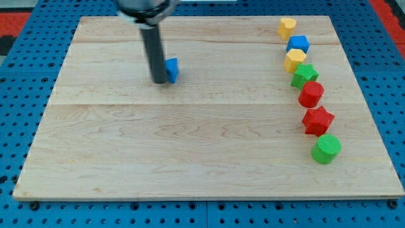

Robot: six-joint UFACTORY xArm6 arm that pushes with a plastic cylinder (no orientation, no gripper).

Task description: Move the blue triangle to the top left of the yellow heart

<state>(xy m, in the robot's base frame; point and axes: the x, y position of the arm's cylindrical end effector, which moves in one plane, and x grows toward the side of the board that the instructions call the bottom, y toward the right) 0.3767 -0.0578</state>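
The blue triangle (172,69) lies on the wooden board (190,139) in the upper left part of the view. My tip (159,81) stands right against its left side, touching it. Two yellow blocks sit far off at the view's right: one (287,27) at the top of a column of blocks and one (295,60) third down; I cannot tell which of them is the heart.
A column of blocks runs down the view's right: a blue cube (298,44), a green star (305,75), a red cylinder (311,94), a red star (317,120) and a green cylinder (326,149). A blue pegboard (19,95) surrounds the board.
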